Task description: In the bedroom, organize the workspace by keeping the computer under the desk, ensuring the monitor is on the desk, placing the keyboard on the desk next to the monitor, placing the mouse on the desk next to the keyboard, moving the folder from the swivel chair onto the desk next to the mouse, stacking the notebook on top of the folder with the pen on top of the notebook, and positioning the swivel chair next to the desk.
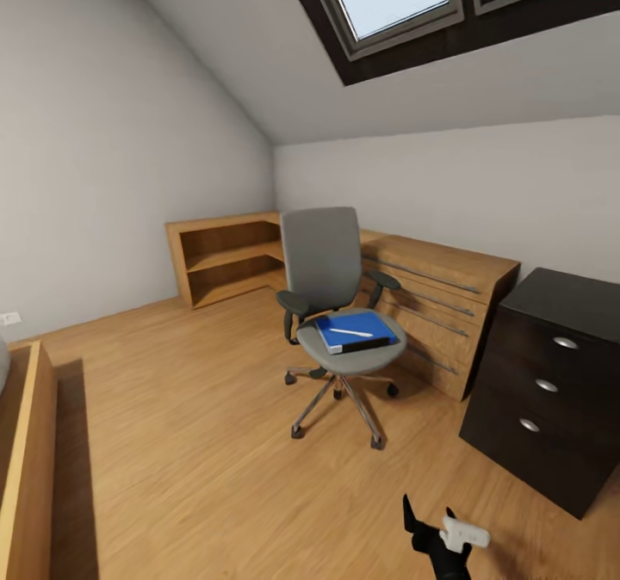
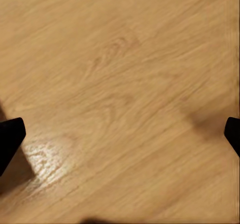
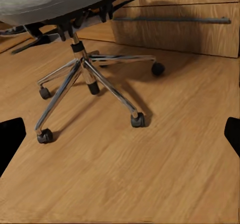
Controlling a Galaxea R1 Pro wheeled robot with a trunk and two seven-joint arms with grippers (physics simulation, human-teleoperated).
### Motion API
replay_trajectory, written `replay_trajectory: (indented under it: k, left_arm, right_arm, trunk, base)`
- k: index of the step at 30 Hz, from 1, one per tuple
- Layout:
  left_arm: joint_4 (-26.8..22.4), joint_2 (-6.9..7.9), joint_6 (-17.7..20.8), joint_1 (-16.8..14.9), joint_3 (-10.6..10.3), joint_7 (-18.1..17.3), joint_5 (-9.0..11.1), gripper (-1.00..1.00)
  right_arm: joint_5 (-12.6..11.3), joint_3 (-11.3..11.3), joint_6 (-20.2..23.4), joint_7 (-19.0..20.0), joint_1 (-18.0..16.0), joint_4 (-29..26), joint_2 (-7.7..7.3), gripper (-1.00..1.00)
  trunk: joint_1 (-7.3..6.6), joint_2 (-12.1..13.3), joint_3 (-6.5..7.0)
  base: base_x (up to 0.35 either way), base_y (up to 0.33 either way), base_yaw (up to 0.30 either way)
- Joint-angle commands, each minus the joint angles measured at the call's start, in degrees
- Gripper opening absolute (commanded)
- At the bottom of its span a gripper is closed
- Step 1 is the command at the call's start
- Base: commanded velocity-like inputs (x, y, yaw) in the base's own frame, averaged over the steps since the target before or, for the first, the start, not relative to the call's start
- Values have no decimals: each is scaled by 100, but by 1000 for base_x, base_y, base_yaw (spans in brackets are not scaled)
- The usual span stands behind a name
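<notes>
Head view: right tool (image 1: 435, 524) low, upright.

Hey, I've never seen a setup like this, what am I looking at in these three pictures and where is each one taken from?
These are simulator renders from a wheeled robot with two arms. The big picture comes from a camera on its head, looking into an attic bedroom. There a grey swivel chair carries a blue folder or notebook with a white pen on top, in front of a wooden chest of drawers; a dark drawer cabinet stands to the right. At the bottom edge is the right gripper, open and holding nothing. The other two pictures come from cameras near each gripper. The left gripper, fingers spread, faces bare wooden floor. The right wrist view looks at the chair's wheeled base.
</notes>
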Motion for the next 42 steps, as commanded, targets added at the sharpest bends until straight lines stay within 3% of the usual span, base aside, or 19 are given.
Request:
replay_trajectory:
  k: [1, 2, 6, 12, 21, 24, 25, 28, 33, 36, 42]
  left_arm:
    - [3, 1, -21, -3, -43, 38, 63, 100]
    - [5, -10, -17, -3, -42, 21, 66, 100]
    - [6, -17, -8, -4, -41, -66, 70, 100]
    - [7, -26, -1, -4, -40, -238, 60, 100]
    - [53, 30, -7, -4, -35, -268, 40, 100]
    - [347, 164, -51, -4, -40, -271, 36, 100]
    - [628, 310, -402, -4, -28, -280, 43, 100]
    - [754, 352, -1002, -4, -31, -263, 45, 100]
    - [887, 353, -1329, -4, -31, -254, 41, 100]
    - [928, 338, -1413, -4, -31, -252, 44, 100]
    - [957, 294, -1464, -4, -31, -250, 44, 100]
  right_arm:
    - [124, -51, -12, 57, 7, 12, -1, 100]
    - [419, -49, -12, 55, 36, 12, -1, 100]
    - [934, -49, -7, 48, 72, 12, 0, 100]
    - [1288, -48, 13, 43, 98, 19, 5, 100]
    - [1373, -54, 35, 46, 105, 21, 0, 100]
    - [1379, -51, 49, 50, 105, 21, 5, 100]
    - [1380, -52, 49, 41, 105, 21, 7, 100]
    - [1379, -54, 49, 28, 105, 21, 5, 100]
    - [1375, -48, 43, -10, 105, 19, 11, 100]
    - [1371, -53, 29, -144, 105, 16, 102, 100]
    - [1385, -51, 10, -1031, 105, 5, 368, 100]
  trunk:
    - [-24, 39, 18]
    - [-46, 79, 42]
    - [-133, 240, 136]
    - [-265, 480, 277]
    - [-463, 841, 489]
    - [-529, 962, 560]
    - [-551, 1002, 584]
    - [-617, 1122, 654]
    - [-726, 1322, 771]
    - [-792, 1443, 839]
    - [-924, 1683, 963]
  base:
    - [0, 0, -227]
    - [0, 0, -223]
    - [0, 0, -221]
    - [0, 0, -219]
    - [0, 0, -225]
    - [0, 0, -240]
    - [0, 0, -243]
    - [0, 0, -243]
    - [0, 0, -247]
    - [0, 0, -251]
    - [0, 0, -257]
